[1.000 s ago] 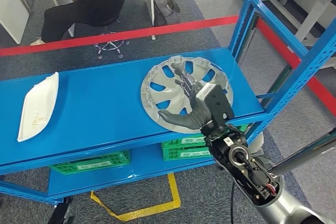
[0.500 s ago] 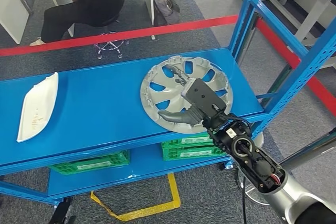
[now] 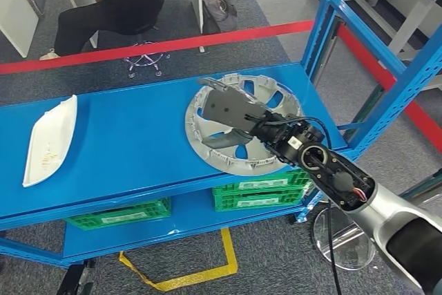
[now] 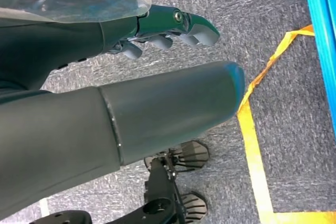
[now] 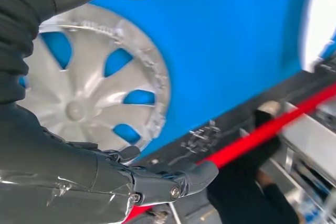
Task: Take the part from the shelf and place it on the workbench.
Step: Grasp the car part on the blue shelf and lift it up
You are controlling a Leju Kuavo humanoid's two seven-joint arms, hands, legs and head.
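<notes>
A silver hubcap (image 3: 251, 163) lies flat on the blue shelf (image 3: 130, 136), toward its right end. My right hand (image 3: 227, 110) reaches across the hubcap's left half with its back turned up, and its thumb lies low over the spokes. In the right wrist view the hubcap (image 5: 79, 109) lies under the hand (image 5: 79, 182); the fingers (image 5: 194, 174) are stretched out past its rim and grip nothing. A white curved part (image 3: 50, 139) lies at the shelf's left end. My left hand (image 4: 79, 40) hangs over the carpet and holds nothing.
Green crates (image 3: 250, 191) sit on the lower shelf. Blue uprights (image 3: 333, 12) rise at the shelf's right end. A person in black (image 3: 112, 1) sits behind the shelf, beyond a red band stretched above the floor. Yellow tape (image 3: 229, 253) marks the floor in front.
My right hand has swung left and farther across the hubcap, turning from fingers pointing away to lying sideways over its left half. The hubcap has not moved.
</notes>
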